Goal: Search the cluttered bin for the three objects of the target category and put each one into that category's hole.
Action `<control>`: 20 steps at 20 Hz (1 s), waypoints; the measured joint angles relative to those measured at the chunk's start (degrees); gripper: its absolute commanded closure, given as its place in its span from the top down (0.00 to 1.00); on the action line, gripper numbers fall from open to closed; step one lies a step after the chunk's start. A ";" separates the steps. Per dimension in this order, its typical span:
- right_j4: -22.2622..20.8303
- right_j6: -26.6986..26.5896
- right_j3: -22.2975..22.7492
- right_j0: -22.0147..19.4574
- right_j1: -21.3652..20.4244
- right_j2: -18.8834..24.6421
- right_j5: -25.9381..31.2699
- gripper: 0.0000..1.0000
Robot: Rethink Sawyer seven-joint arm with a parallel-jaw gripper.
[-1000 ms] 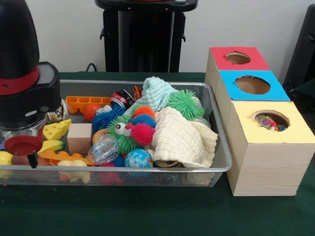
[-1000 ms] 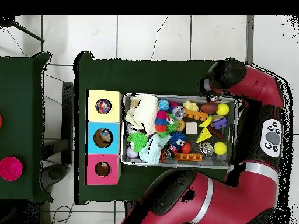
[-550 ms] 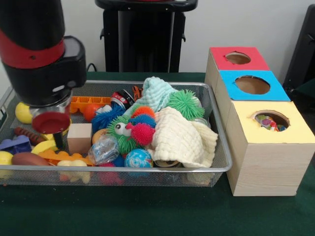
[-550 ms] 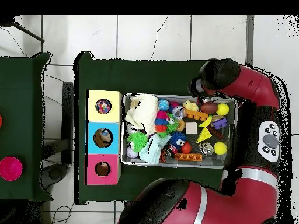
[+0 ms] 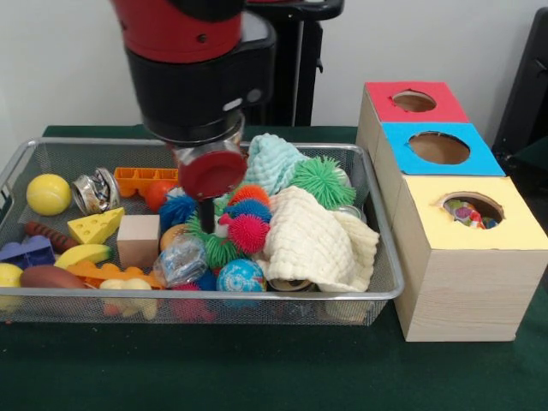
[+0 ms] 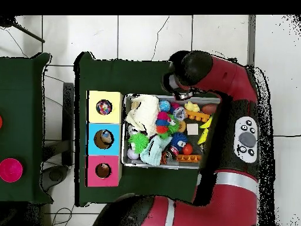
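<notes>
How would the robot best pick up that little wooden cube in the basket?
Probably from straight above, pinching two opposite flat sides of the wooden cube. It sits upright with its top bare, and flat parallel faces suit a pinch. The cheese wedge and clear ball crowd its sides, so entry is tight.

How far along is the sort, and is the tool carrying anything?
Done: small colourful items show in the yellow box's hole. In hand: nothing visible; the tool hangs over the bin's front rim. Left: the wire bin is crowded with toys and cloths.
</notes>
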 measured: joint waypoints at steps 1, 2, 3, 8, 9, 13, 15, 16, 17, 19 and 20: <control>0.39 0.00 0.14 0.61 -0.16 -0.01 -0.36 0.00; 0.61 0.00 0.22 0.90 -0.18 -0.01 -0.63 0.00; 0.75 0.00 0.29 1.08 -0.16 0.00 -0.87 0.00; 1.21 0.00 1.28 1.27 0.68 -0.01 -4.61 0.00; 1.21 0.00 1.58 1.13 0.86 -0.01 -5.50 0.00; 1.21 0.00 2.97 0.09 1.85 0.00 -9.73 0.00; 1.21 0.00 3.68 -0.59 2.14 0.00 -11.53 0.00; 1.21 0.00 4.05 -0.88 2.21 0.00 -12.19 0.00; 1.21 0.00 4.43 -1.18 2.27 0.00 -12.86 0.00; 1.21 0.00 5.87 -1.99 2.20 -0.02 -14.06 0.00; 1.20 0.00 6.28 -2.18 2.19 -0.02 -14.30 0.00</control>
